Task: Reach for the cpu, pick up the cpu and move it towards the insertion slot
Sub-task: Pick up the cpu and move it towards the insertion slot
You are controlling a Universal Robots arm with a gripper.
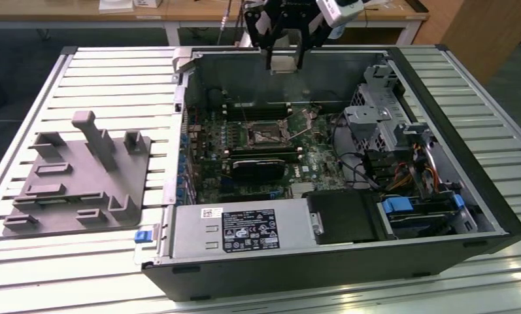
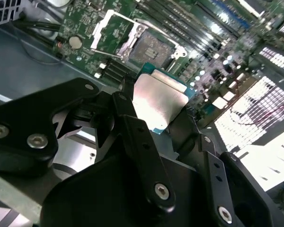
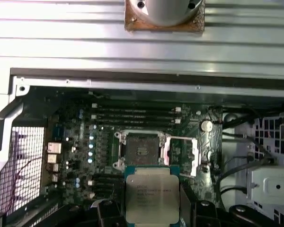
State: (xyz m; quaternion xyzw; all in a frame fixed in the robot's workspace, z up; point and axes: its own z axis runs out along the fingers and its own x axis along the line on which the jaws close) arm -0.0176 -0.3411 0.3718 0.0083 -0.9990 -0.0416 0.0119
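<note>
Right, pick is done: end effector (image 1: 283, 63) is closed on the cpu (image 1: 283, 64), fingers (image 2: 132, 127) clamped on 2 opposite edges, chip held clear of everything, high above the open pc case (image 1: 469, 196). In the exterior view it hangs near 12 o'clock over the case's far wall, chip dangling below the black fingers.

In both wrist views the silvery top plate of the cpu (image 2: 158, 101) faces the cameras and looks roughly level, slightly skewed in the second wrist view.

Insertion slot (image 1: 267, 133) sits on the motherboard (image 1: 242, 157), about centre of the case in the exterior view, at roughly 6 o'clock from the held chip. Its metal frame (image 3: 182, 153) is flipped open beside the dark socket (image 3: 140, 150), so the socket is exposed. In the first wrist view the cpu (image 3: 151, 196) overlaps the near edge of the slot but is well above it.

Step in hand, my read: transport toward the slot, reach and grasp finished. Next move calls for bringing the chip over the socket centre and keeping it flat and square to the socket edges; the memory slots (image 3: 135, 116) and the open frame flank it, so lateral margin looks tight. Grey fixture (image 1: 77, 176) on the bench (image 1: 112, 72) at 9 o'clock carries no chip.
</note>
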